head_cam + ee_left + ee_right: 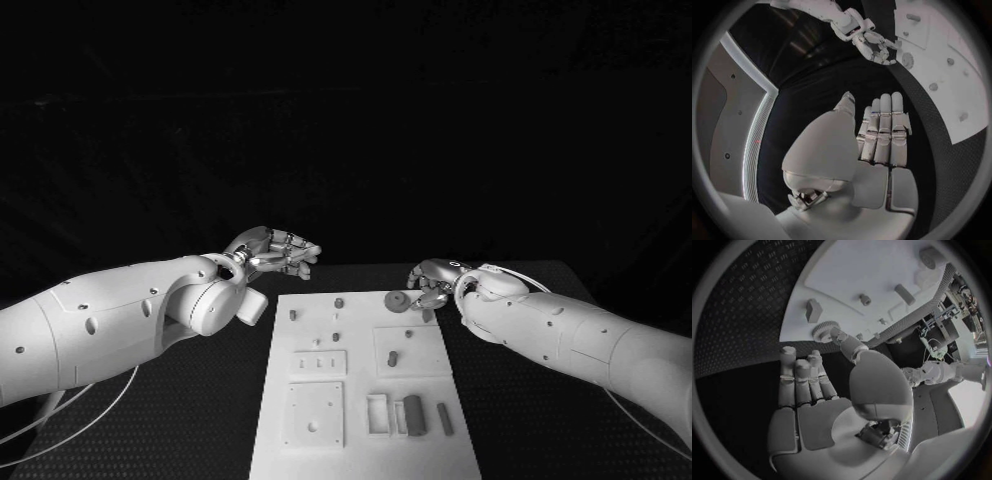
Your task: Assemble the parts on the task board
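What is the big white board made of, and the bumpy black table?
The task board looks like smooth matte plastic: flat, even white, with neat cut-out pockets. It could be painted metal. The table seems covered by a rubbery mat, going by its raised, repeating bump pattern.

task board (364,440): white plate
parts on the board: grey, among them a round toothed gear (395,299) and an upright bar (413,414), darker than the plate
surface (202,400): black, with a fine raised diamond pattern
left robot hand (274,251): silver with darker joints
right robot hand (430,283): silver
arms: white, with small dark round holes in the left arm (87,330)
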### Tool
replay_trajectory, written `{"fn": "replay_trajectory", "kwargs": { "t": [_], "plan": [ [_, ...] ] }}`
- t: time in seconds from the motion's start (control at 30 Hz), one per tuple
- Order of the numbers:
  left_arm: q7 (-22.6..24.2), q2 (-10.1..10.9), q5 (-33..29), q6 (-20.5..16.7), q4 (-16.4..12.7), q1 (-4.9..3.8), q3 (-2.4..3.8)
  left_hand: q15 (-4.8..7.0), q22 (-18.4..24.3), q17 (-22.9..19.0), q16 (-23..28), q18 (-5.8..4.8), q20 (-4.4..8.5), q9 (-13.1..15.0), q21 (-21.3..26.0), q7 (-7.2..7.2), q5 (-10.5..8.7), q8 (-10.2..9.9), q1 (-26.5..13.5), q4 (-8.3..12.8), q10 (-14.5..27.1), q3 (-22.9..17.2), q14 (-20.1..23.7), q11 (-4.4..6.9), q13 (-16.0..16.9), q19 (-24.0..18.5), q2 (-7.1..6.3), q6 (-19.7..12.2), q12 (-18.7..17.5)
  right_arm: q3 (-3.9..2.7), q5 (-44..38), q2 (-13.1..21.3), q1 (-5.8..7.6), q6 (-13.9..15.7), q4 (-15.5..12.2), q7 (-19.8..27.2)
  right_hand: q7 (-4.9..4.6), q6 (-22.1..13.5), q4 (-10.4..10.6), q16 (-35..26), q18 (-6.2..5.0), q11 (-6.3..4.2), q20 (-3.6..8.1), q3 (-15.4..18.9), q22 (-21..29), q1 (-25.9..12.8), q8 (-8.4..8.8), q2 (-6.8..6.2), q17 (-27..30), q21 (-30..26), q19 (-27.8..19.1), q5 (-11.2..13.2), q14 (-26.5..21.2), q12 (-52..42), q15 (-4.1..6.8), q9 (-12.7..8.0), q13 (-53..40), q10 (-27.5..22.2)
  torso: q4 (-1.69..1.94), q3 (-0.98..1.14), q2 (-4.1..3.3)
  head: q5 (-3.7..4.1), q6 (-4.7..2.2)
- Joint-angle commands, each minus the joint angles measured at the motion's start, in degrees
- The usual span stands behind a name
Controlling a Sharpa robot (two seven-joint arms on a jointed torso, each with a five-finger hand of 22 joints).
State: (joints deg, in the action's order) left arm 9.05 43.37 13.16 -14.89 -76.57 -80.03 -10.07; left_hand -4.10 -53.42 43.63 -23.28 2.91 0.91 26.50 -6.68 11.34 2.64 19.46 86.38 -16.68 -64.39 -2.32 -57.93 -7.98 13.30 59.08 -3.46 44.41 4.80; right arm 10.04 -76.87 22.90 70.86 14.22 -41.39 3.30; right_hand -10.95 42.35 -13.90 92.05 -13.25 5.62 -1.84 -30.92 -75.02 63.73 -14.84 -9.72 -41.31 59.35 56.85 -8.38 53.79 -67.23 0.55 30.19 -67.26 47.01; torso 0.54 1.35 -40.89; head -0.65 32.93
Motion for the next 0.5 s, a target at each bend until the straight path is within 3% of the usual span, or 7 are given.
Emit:
{"fn": "replay_trajectory", "kwargs": {
  "t": [0.03,0.37,0.5],
  "plan": [
    [0.6,0.1,0.4,1.0,-0.6,-0.03,0.04,-0.35,-0.1,0.1,0.2,0.49,0.32,0.1,0.2,0.17,0.19,-0.2,0.1,0.0,-0.3,0.1,-0.1,0.09,0.1,0.1,-0.23,0.3,-0.3,-0.02,-1.4,-0.4,0.04,-0.6,0.1,0.3,-0.69,0.5,-0.1,0.2,-1.75,-0.24,0.69,-0.3,-1.1,-0.1,-0.46,0.76,0.0,0.4,0.4,-0.1,0.4,-0.4,0.12,0.1,0.3,0.1,0.5,0.29,-0.52,0.12,0.08],
    [0.4,0.5,0.7,0.9,-1.5,-0.07,0.05,-0.36,-0.1,0.1,0.2,0.49,0.32,0.1,0.2,0.17,0.19,-0.2,0.1,0.0,-0.3,0.1,-0.1,0.08,0.1,0.1,-0.24,0.3,-0.3,-0.03,-1.3,-1.4,0.27,-0.3,0.4,-0.1,-0.47,0.9,0.5,0.3,-1.75,-0.46,0.87,-0.4,-1.1,-0.9,-0.54,1.47,0.1,0.7,0.6,-0.1,0.7,-1.3,0.35,0.2,1.6,0.0,0.94,0.44,-1.27,0.38,0.02],
    [0.3,0.8,1.0,1.0,-2.0,-0.1,0.07,-0.36,-0.1,0.1,0.3,0.49,0.32,0.1,0.3,0.16,0.19,-0.2,0.1,0.0,-0.3,0.1,-0.1,0.08,0.1,0.1,-0.25,0.3,-0.3,-0.03,-1.3,-2.1,0.44,-1.0,1.4,-0.3,-0.33,1.1,0.8,0.7,-1.75,-0.62,1.17,-0.4,-1.1,-1.1,-0.54,1.79,0.1,1.2,1.1,0.0,1.4,-1.9,0.51,0.2,2.5,0.4,0.91,0.43,-1.28,0.47,0.19]
  ]
}}
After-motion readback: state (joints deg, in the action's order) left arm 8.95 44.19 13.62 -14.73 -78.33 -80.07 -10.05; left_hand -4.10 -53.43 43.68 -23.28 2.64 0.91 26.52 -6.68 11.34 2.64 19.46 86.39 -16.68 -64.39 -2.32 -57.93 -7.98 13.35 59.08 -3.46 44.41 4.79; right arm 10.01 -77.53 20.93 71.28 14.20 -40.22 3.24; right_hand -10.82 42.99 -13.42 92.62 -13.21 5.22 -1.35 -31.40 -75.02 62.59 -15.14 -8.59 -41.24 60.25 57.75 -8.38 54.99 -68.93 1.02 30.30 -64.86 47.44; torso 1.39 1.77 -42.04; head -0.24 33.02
